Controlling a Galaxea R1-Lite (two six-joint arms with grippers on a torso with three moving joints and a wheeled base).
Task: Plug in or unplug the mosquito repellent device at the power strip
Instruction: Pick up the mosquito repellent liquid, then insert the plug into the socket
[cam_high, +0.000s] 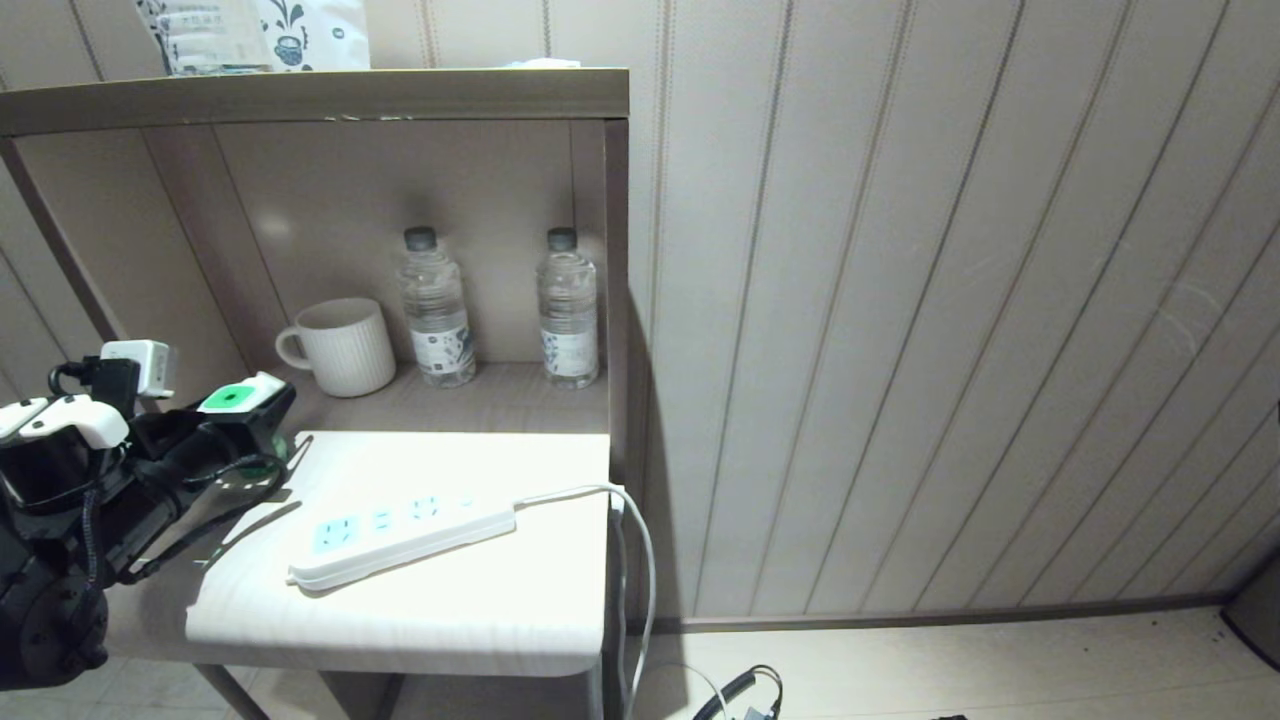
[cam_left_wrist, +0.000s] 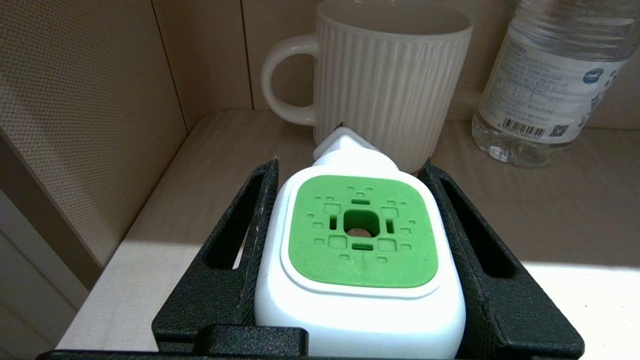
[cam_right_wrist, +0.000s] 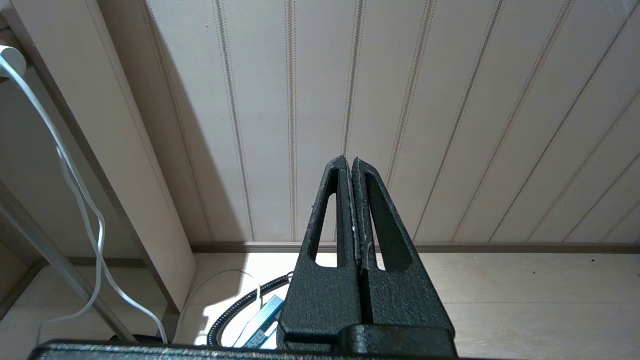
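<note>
The mosquito repellent device (cam_high: 238, 397) has a white head with a green top (cam_left_wrist: 359, 232), and it sits at the back left corner of the white tabletop (cam_high: 450, 600). My left gripper (cam_high: 262, 402) reaches in from the left and is shut on the device, one black finger (cam_left_wrist: 250, 220) pressed against each side. Its prongs are hidden. The power strip (cam_high: 400, 530) lies slantwise on the tabletop to the right of the device, with nothing plugged into it. My right gripper (cam_right_wrist: 350, 162) is shut and empty, hanging low by the wall and facing it.
A ribbed white mug (cam_high: 340, 345) stands just behind the device. Two water bottles (cam_high: 436, 310) (cam_high: 568, 310) stand in the shelf niche. The strip's white cord (cam_high: 640, 560) drops over the table's right edge. A white camera (cam_high: 140, 365) sits on my left arm.
</note>
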